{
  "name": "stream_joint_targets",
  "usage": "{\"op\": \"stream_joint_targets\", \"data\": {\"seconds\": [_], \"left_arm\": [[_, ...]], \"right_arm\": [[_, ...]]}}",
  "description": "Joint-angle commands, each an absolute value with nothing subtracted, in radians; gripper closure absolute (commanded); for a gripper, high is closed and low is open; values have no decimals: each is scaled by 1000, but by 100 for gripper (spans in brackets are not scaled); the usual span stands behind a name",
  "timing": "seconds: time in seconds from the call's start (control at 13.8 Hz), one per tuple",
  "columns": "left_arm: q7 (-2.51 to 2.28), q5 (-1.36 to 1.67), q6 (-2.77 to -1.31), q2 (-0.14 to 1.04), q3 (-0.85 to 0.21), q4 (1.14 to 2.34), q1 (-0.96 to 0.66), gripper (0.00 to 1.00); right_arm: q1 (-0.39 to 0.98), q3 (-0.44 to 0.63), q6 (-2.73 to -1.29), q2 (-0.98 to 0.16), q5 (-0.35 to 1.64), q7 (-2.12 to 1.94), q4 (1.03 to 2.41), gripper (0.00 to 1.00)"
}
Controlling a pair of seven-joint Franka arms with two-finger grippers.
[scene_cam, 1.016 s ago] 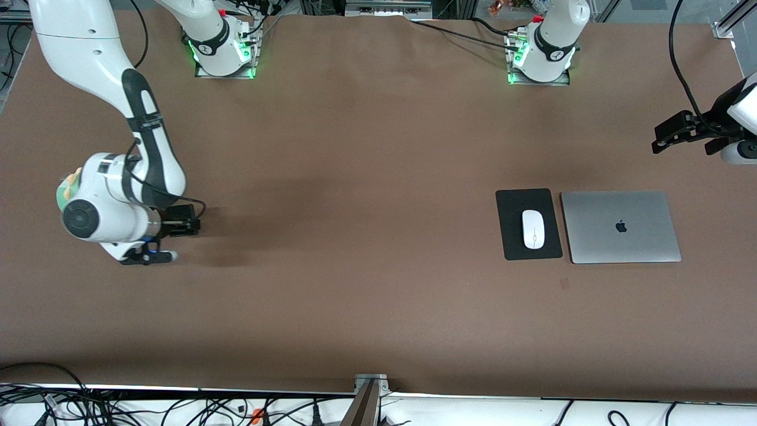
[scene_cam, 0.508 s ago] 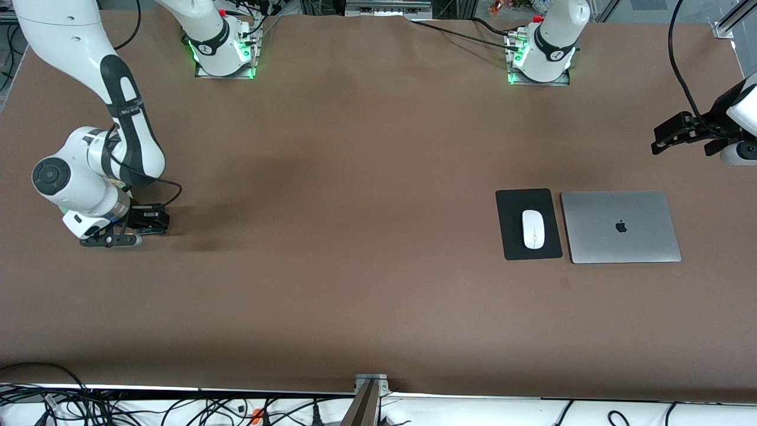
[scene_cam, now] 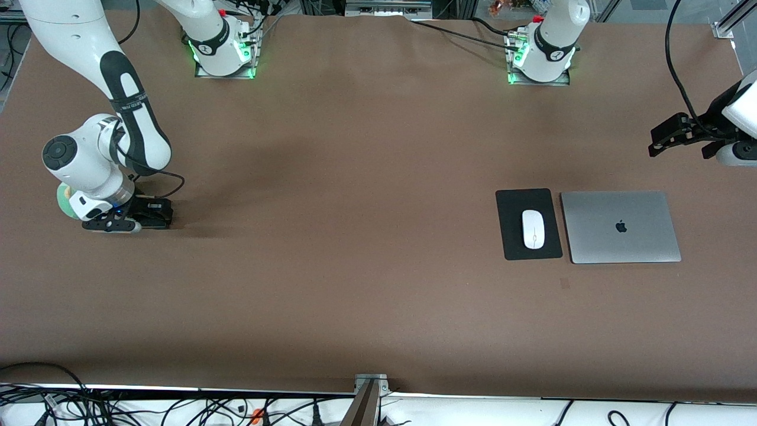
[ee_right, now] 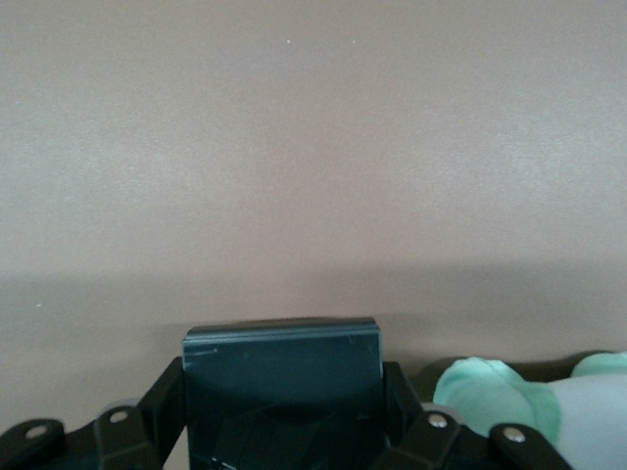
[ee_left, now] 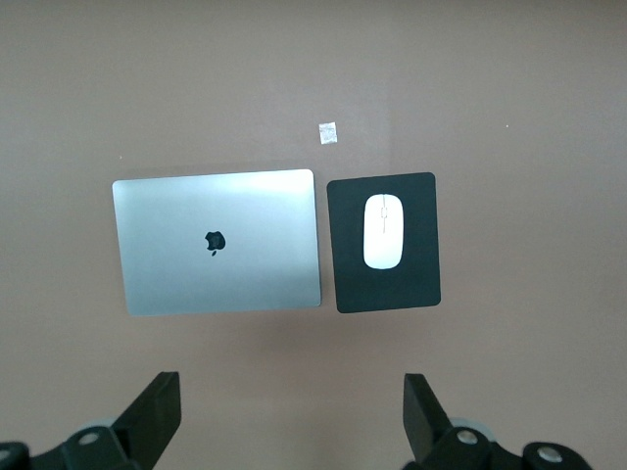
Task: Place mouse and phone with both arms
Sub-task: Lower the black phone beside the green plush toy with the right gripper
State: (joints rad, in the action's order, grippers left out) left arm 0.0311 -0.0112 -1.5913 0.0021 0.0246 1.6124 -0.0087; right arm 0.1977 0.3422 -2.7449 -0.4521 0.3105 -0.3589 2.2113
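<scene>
The white mouse [scene_cam: 533,229] lies on a black mouse pad [scene_cam: 511,236] toward the left arm's end of the table; it also shows in the left wrist view [ee_left: 383,231]. My right gripper [scene_cam: 155,214] is low over the table at the right arm's end, shut on the black phone [ee_right: 282,377], which stands on edge between its fingers. My left gripper [scene_cam: 656,142] hangs open and empty in the air over the table's edge at the left arm's end, its fingers [ee_left: 157,416] wide apart.
A closed silver laptop [scene_cam: 621,226] lies beside the mouse pad. A small white scrap [ee_left: 328,132] lies near the pad. A green and white soft thing [ee_right: 529,401] sits beside my right gripper. Cables run along the front edge.
My right gripper has carried the phone toward the right arm's end of the table and its wrist has turned. The left arm has barely moved.
</scene>
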Motion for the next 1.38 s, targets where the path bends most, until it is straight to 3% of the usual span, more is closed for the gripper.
{"op": "stream_joint_targets", "data": {"seconds": [0.0, 0.44, 0.51, 0.58, 0.65, 0.8, 0.94, 1.31], "left_arm": [[54, -5, -1591, 11, 31, 1591, -14, 0], [54, -3, -1586, 11, 31, 1591, -14, 0], [54, -3, -1585, 11, 31, 1591, -14, 0], [54, -3, -1585, 11, 31, 1591, -14, 0], [54, -3, -1585, 11, 31, 1591, -14, 0], [52, -3, -1585, 11, 31, 1591, -14, 0], [52, -3, -1585, 11, 31, 1591, -14, 0], [52, -3, -1582, 11, 29, 1591, -14, 0]], "right_arm": [[202, 336, -2781, -452, 351, -388, 2230, 66], [221, 287, -2838, -505, 449, -388, 2211, 62], [222, 287, -2838, -506, 449, -388, 2207, 42], [222, 287, -2835, -506, 449, -388, 2204, 11], [224, 287, -2835, -506, 449, -388, 2203, 0], [222, 287, -2821, -502, 449, -388, 2191, 0], [222, 287, -2713, -471, 448, -387, 2154, 0], [213, 333, -2205, -399, 407, -377, 1943, 0]]}}
